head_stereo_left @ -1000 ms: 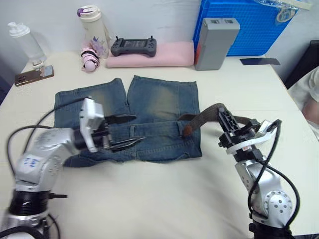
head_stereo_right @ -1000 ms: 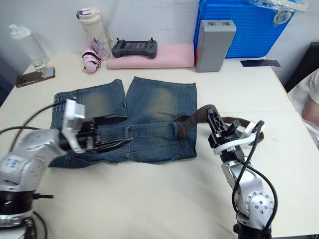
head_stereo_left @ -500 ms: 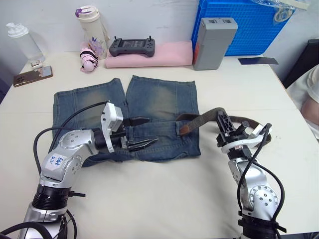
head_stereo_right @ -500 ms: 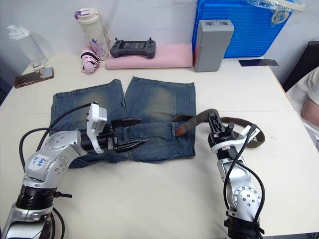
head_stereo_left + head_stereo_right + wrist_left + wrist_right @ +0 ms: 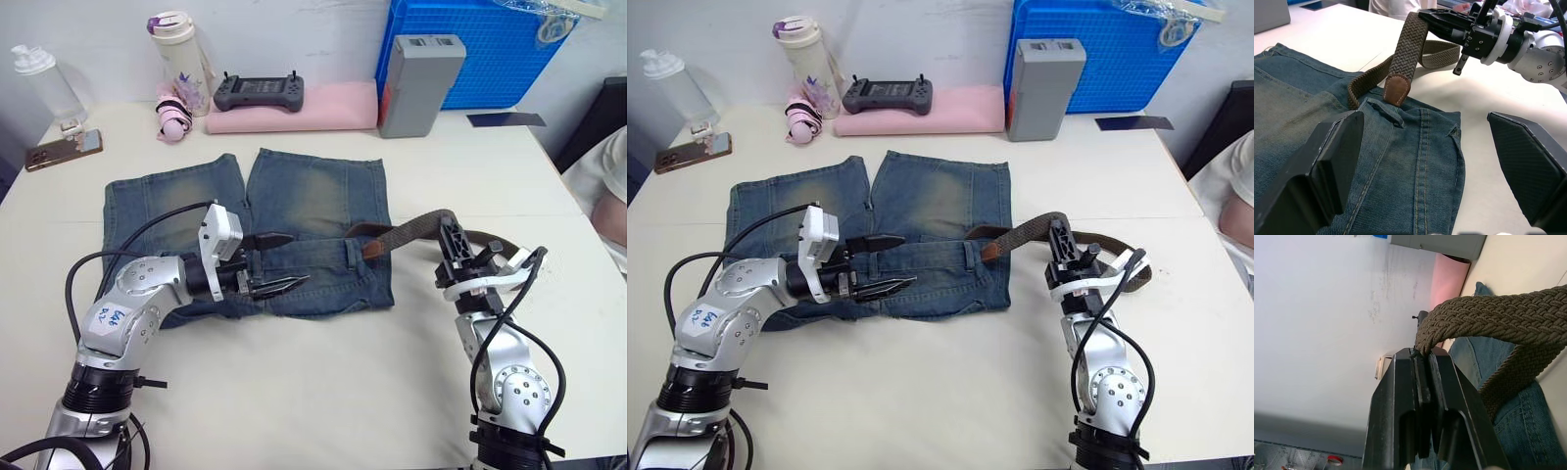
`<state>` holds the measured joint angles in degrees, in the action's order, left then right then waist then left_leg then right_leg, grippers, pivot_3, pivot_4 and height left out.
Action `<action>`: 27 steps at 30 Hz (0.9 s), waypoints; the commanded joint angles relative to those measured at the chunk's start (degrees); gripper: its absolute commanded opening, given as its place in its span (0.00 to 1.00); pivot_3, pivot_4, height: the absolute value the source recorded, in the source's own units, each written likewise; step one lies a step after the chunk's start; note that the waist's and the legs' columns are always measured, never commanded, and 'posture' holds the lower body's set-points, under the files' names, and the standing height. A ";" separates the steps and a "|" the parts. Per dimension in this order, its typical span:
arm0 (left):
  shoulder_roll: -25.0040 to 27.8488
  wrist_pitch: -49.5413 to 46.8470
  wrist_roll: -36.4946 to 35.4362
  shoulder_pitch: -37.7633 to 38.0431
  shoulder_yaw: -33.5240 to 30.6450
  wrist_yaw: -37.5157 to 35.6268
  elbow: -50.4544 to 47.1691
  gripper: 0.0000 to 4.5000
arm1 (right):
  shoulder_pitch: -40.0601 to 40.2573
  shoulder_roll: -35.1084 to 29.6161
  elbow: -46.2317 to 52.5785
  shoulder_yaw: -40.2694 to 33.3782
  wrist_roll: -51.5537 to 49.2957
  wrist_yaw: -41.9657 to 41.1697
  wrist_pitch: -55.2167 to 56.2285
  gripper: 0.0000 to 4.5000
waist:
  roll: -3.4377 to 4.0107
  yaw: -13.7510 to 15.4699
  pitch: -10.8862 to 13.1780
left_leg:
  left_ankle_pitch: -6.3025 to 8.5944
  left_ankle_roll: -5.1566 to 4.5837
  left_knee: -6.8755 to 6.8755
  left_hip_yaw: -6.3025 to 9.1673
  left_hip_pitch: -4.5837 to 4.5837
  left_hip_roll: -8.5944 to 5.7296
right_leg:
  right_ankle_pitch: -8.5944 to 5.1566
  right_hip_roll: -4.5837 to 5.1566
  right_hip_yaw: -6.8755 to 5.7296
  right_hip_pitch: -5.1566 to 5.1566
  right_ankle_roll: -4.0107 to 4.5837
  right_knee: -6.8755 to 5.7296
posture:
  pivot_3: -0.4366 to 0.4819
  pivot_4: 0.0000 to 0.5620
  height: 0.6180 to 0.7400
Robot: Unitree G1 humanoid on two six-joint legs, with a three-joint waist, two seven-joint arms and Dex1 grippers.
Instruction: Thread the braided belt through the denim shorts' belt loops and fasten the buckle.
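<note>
The left gripper (image 5: pixel 279 262) hovers low over the waistband of the denim shorts (image 5: pixel 304 201), its fingers (image 5: pixel 1334 156) spread wide and holding nothing, aimed along the band toward the right side. The shorts lie flat near the middle of the worktop (image 5: pixel 313 392), waistband toward the front edge and legs toward the back edge. On the right part of the waistband, the tan tip of the braided belt (image 5: pixel 407 233) rests just at one of the belt loops (image 5: pixel 1385 107); whether it has entered that loop cannot be told. From there the strap rises off the denim to the right gripper (image 5: pixel 1059 238), whose fingers are pinched on it a short way behind the tip, while the rest trails in a curve toward the right edge of the worktop. The step in hand seems to be feeding the tip under the first loop. To do it well, the right gripper should probably bring the strap down nearly flat and in line with the waistband, so the tip slides under instead of riding over, while the left fingers steady the denim beside the loop and stand ready to take the tip as it emerges.
</note>
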<state>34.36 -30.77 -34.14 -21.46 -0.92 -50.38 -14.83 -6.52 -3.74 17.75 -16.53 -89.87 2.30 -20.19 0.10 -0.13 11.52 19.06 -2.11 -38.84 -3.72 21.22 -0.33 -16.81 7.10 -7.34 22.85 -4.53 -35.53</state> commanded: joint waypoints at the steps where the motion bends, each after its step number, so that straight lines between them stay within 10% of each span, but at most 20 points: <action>1: 0.81 -0.09 -0.03 -0.29 -0.77 -0.35 -1.68 0.97 | 0.54 0.78 1.48 -0.02 1.53 -1.99 -0.33 0.00 | 0.00 0.00 0.00 | 0.00 0.00 0.00 0.00 0.00 0.00 | 0.00 0.00 0.00 0.00 0.00 0.00 | 0.48 0.27 0.87; 12: 1.37 -0.82 -0.09 -0.43 -0.91 -0.28 -1.94 0.97 | 0.99 5.00 3.02 2.23 7.12 -2.27 0.43 0.00 | 0.00 -0.05 0.00 | 0.01 0.02 0.01 0.01 -0.01 0.00 | 0.00 0.00 0.01 0.00 0.00 0.00 | 0.48 0.27 0.87; 27: 1.52 -2.04 -0.47 -0.36 -0.95 -0.32 -2.55 0.97 | -0.83 2.35 11.39 0.15 -9.21 8.26 -0.57 0.00 | 0.02 -0.08 0.01 | 0.02 0.03 0.02 0.00 0.00 0.00 | 0.00 0.00 0.03 0.03 0.00 0.00 | 0.48 0.27 0.87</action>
<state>35.28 -32.77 -34.14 -21.53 -1.08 -50.50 -15.10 -7.54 -1.54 26.90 -17.05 -97.91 10.73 -20.38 0.12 -0.21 11.53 19.08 -2.09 -38.81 -3.72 21.22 -0.33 -16.82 7.10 -7.31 22.88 -4.53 -35.54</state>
